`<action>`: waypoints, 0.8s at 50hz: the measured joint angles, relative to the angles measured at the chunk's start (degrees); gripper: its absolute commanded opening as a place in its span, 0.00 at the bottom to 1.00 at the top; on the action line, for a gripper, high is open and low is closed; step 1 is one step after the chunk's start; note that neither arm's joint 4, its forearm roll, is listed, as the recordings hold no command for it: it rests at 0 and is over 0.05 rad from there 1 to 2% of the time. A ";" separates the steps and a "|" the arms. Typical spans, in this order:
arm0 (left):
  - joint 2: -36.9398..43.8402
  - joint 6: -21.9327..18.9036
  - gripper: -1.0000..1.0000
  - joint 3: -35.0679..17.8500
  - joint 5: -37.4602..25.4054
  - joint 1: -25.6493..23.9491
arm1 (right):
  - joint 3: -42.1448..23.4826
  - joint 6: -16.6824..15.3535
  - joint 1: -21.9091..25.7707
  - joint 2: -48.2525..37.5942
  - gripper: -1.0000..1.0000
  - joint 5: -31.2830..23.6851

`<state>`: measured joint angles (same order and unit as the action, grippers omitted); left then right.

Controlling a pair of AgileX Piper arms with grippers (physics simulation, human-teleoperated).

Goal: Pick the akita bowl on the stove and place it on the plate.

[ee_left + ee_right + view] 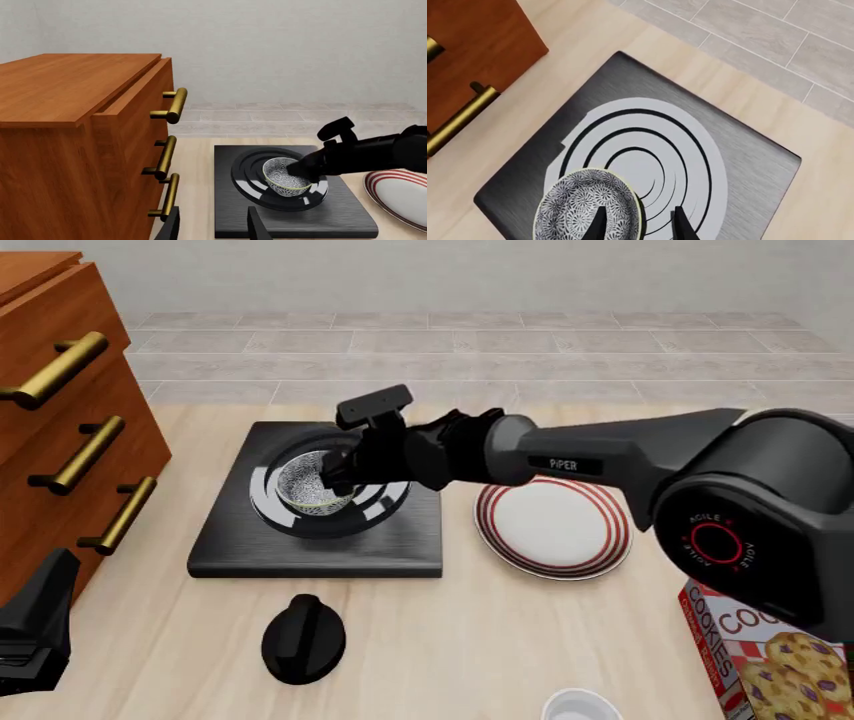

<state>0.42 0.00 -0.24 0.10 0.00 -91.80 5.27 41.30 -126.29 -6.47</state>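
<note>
The akita bowl [315, 486] sits on the stove [320, 508] burner rings. The right end effector [342, 483] straddles the bowl's rim, fingers [682, 225] apart (one inside, one outside). The plate [554, 527] lies just beside the stove on the desk [481, 640]. The left end effector [213, 225] is spread apart, holding nothing.

light is even and soft on my feeds, bright throughout, no single hard source i can pick out. shadows are faint: a thin dark edge under the stove [227, 558] and the plate [554, 530] in the front view. the burner rings [647, 165] blow out to near white glare in the right wrist view, while they read glossy black from the left wrist. everything is crisp, no blur, no noise, no visible bending at the edges.
</note>
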 measured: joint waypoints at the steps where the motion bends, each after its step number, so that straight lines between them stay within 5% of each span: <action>1: 0.00 0.00 1.00 0.00 0.00 0.00 | 0.02 0.04 0.00 -0.06 1.00 0.04; 32: 0.00 0.00 1.00 0.00 0.00 0.00 | -0.58 1.06 -0.40 -1.29 1.00 0.52; 33: 0.00 0.00 1.00 0.00 0.00 0.00 | -0.50 1.22 -0.36 -1.27 0.00 0.60; 40: 0.00 0.00 1.00 0.00 0.00 0.00 | -0.24 1.10 -0.30 -1.30 0.00 0.88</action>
<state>0.42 0.00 -0.24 0.10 0.00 -92.04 6.37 41.01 -127.59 -5.59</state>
